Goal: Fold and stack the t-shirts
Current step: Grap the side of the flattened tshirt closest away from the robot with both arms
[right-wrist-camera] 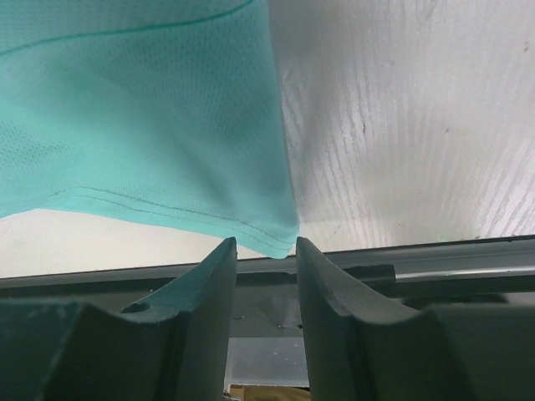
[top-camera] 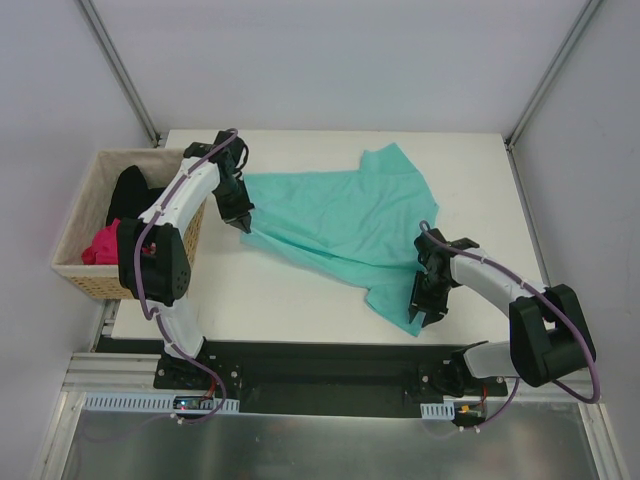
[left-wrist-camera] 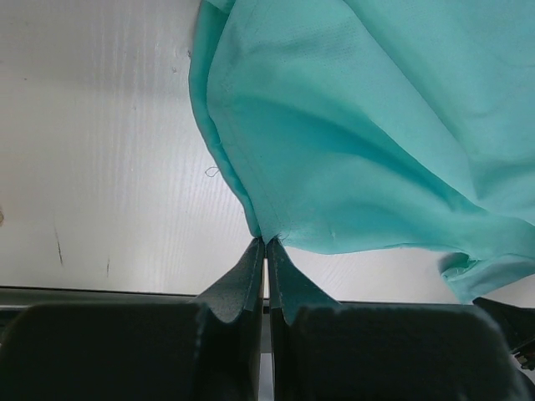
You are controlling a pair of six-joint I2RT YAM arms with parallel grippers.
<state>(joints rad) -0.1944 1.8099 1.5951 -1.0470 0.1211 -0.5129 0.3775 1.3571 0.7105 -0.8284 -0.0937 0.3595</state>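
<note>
The teal t-shirt (top-camera: 340, 225) lies loosely spread and creased across the white table (top-camera: 300, 300). My left gripper (top-camera: 243, 222) is at the shirt's left corner. In the left wrist view it (left-wrist-camera: 265, 242) is shut, pinching a corner of the teal cloth (left-wrist-camera: 359, 125) at the very fingertips. My right gripper (top-camera: 425, 315) is at the shirt's near right corner. In the right wrist view its jaws (right-wrist-camera: 266, 244) stand apart, and the stitched hem corner of the teal shirt (right-wrist-camera: 150, 125) hangs just at the gap between the tips. A magenta pink t-shirt (top-camera: 100, 245) and a black t-shirt (top-camera: 128, 195) lie in the basket.
A woven wicker basket (top-camera: 85, 272) stands off the table's left edge, beside the left arm. Bare white table (right-wrist-camera: 401, 125) shows to the right of the hem. The table's near edge and a dark rail run just under the right gripper.
</note>
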